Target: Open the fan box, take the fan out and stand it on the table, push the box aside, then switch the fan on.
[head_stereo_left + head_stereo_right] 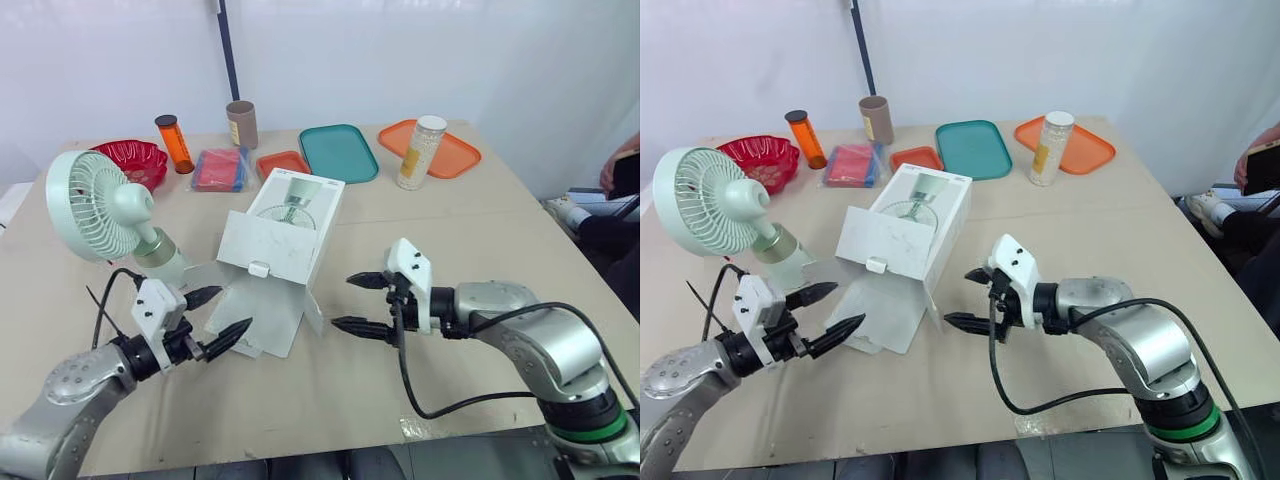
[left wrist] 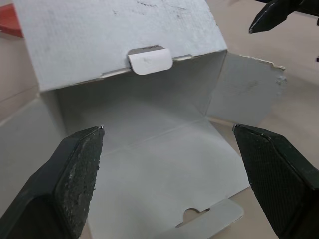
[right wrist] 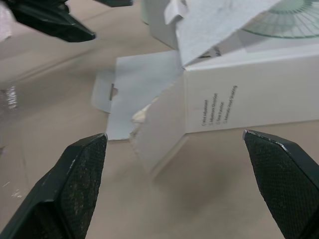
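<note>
Pale green fan [image 1: 100,212] upright on table — just beside open, empty white box [image 1: 282,240], flaps splayed.

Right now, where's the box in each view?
Left eye: box mid-picture.
Right eye: just left of middle.
Left wrist: dead ahead, open end facing.
Right wrist: ahead, printed side showing.
Shared landmark: its open flap, lying flat.

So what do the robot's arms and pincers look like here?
Silver-grey shelled arms with black joints. The left pincer and right pincer each have two tapered black fingers and a white boxy wrist housing. Black cables loop loose; a green ring bands the right arm.
</note>
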`<state>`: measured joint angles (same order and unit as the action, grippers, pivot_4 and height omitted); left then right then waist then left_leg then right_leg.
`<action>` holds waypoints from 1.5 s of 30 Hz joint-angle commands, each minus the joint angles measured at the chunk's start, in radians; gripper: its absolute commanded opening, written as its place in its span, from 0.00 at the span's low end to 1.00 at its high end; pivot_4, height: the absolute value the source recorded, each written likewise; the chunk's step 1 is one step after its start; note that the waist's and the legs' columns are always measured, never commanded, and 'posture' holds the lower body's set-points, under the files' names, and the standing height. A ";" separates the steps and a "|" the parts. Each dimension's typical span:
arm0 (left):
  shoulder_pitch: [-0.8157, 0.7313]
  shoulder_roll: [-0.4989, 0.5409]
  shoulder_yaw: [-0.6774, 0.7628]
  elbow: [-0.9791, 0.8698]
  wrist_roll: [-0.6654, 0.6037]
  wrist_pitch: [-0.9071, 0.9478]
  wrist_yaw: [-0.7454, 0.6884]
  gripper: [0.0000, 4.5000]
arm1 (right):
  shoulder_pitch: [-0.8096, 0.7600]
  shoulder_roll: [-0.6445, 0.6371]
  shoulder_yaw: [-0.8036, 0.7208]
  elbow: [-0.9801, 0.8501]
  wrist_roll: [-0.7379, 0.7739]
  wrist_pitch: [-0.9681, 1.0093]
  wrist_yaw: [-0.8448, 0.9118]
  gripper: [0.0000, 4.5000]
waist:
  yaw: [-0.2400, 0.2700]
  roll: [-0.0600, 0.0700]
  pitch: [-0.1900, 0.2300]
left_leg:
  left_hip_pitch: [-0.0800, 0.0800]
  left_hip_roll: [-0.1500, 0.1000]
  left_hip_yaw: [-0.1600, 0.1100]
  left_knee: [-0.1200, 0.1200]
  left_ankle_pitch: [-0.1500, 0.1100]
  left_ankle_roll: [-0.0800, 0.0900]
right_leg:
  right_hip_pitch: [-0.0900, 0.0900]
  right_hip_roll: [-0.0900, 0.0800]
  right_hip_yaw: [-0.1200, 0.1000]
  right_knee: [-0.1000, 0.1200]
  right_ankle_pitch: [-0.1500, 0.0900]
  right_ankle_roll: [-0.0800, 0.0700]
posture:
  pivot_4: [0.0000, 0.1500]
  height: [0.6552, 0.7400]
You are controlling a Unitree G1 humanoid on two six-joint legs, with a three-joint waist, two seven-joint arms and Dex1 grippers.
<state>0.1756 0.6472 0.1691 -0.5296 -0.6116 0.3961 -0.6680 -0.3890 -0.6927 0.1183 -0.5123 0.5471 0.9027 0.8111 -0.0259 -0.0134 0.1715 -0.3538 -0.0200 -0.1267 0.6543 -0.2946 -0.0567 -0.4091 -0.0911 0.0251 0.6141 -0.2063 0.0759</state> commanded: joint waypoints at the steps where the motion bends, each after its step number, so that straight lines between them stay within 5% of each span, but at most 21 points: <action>1: 0.009 -0.035 -0.029 -0.007 0.022 -0.045 -0.020 0.98 | -0.055 0.063 0.014 -0.062 0.031 0.104 -0.100 1.00 | 0.001 0.000 0.000 | 0.000 0.000 0.000 0.000 0.000 0.000 | 0.000 0.000 0.000 0.000 0.000 0.000 | 1.00 0.98; 16: 0.084 -0.039 -0.013 0.024 0.074 -0.091 -0.055 0.98 | -0.203 0.284 0.143 0.099 -0.051 0.274 -0.335 1.00 | 0.002 0.000 0.000 | 0.000 0.000 -0.001 0.000 0.000 0.000 | 0.000 0.000 0.000 0.000 0.000 0.000 | 1.00 0.98; 29: 0.064 -0.051 -0.043 0.013 0.069 -0.067 -0.058 1.00 | -0.218 0.230 0.075 0.167 -0.122 0.285 -0.391 0.13 | 0.001 0.000 0.000 | -0.001 0.000 -0.001 0.000 0.000 0.000 | -0.001 0.000 0.000 0.000 0.000 0.000 | 1.00 0.98; 45: 0.086 -0.067 -0.013 -0.017 0.038 -0.081 -0.083 1.00 | -0.248 0.323 0.049 0.251 -0.168 0.237 -0.457 0.13 | -0.001 0.001 0.000 | -0.001 0.000 -0.001 0.000 0.000 0.000 | -0.001 0.000 0.000 0.000 0.000 0.000 | 1.00 0.98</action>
<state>0.2635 0.5719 0.1301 -0.5227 -0.5694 0.3259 -0.7491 -0.5974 -0.4197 0.1692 -0.2806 0.3969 1.1763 0.3811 -0.0268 -0.0128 0.1715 -0.3543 -0.0200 -0.1278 0.6540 -0.2946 -0.0565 -0.4096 -0.0908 0.0247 0.6145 -0.2064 0.0759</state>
